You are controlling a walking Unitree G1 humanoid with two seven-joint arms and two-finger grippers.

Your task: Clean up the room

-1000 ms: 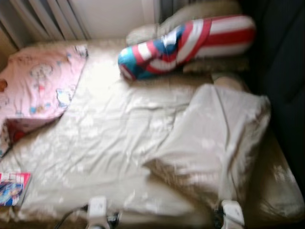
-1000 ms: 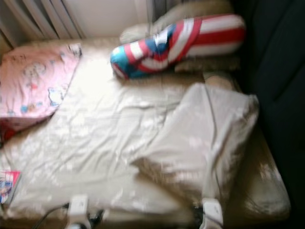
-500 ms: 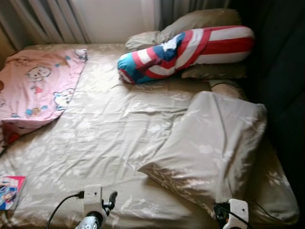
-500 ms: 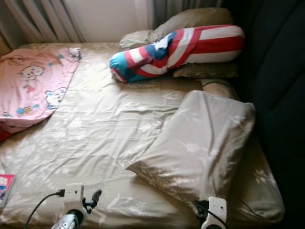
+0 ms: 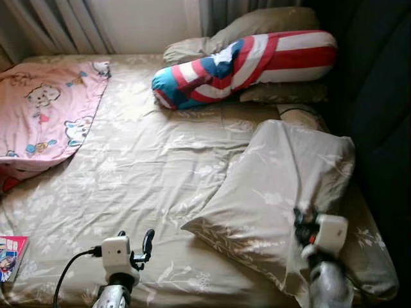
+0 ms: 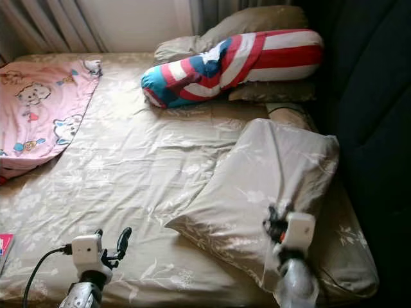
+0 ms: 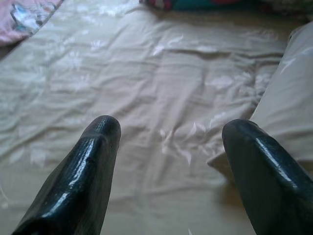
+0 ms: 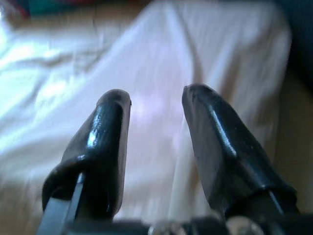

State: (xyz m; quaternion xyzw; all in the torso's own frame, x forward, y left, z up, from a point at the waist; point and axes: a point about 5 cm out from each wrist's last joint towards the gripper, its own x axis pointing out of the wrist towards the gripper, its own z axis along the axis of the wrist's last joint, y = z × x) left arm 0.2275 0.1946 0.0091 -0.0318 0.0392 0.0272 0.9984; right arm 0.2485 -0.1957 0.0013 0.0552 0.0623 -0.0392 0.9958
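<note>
A bed (image 5: pixel 141 173) with a wrinkled beige floral sheet stands against a curtained wall. One pink cartoon blanket (image 5: pixel 45 115) covers its far left corner. One beige pillow (image 5: pixel 276 192) lies on the right half, long axis slanting from near-left to far-right. One striped red, white and blue bolster (image 5: pixel 244 61) lies crosswise at the head. Right pincer (image 8: pixel 156 105) hovers over the pillow, fingers apart; left pincer (image 7: pixel 168 132) likewise apart above the sheet.

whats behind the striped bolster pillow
Two beige pillows lie behind the striped bolster, one peeking out beneath it. The bolster covers their middle parts, so anything tucked between them is hidden.
</note>
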